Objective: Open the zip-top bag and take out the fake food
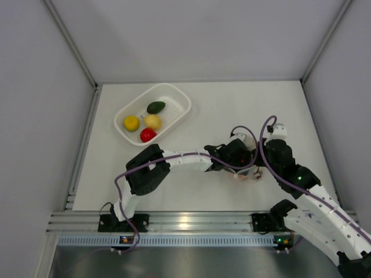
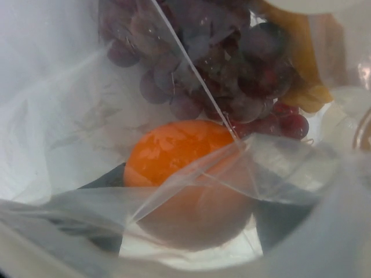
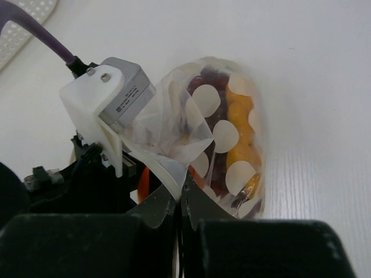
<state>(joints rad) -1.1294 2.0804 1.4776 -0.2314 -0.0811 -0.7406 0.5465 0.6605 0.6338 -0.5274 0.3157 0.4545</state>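
The zip-top bag (image 3: 232,139) lay on the bench (image 1: 232,104) at centre-right, its film pinched at the mouth by the clenched right hand (image 3: 181,202). The left hand (image 1: 242,167) was seen at the opening; it was clenched around the orange. An orange (image 2: 179,156), a grape bunch (image 2: 220,75) and an orange-yellow piece (image 2: 301,63) were seen inside. A red apple (image 1: 148,135), two lemons (image 1: 131,123) and an avocado (image 1: 156,107) were held in the white basket (image 1: 177,95), close together

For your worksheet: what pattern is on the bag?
The zip-top bag has white dots; right wrist view.
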